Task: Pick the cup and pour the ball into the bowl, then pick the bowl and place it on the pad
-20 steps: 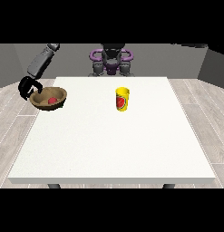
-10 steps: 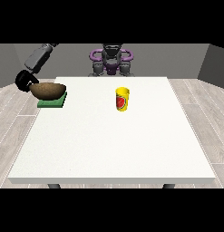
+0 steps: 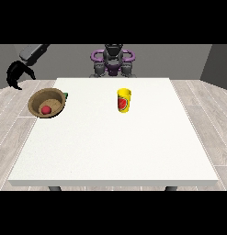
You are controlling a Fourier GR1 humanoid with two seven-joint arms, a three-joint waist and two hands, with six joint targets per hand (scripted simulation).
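I had the bowl [image 3: 48,103] with the ball [image 3: 46,109] resting on the green pad [image 3: 65,95], far-left surface [image 3: 115,142] edge. Robot hand [image 3: 16,75] at view's left hung apart, fingers curled, holding nothing. Cup [image 3: 124,100] stood upright mid-surface.

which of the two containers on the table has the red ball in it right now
The brown bowl at the table's left edge, over the green pad, holds the red ball. The yellow cup stands upright near the middle.
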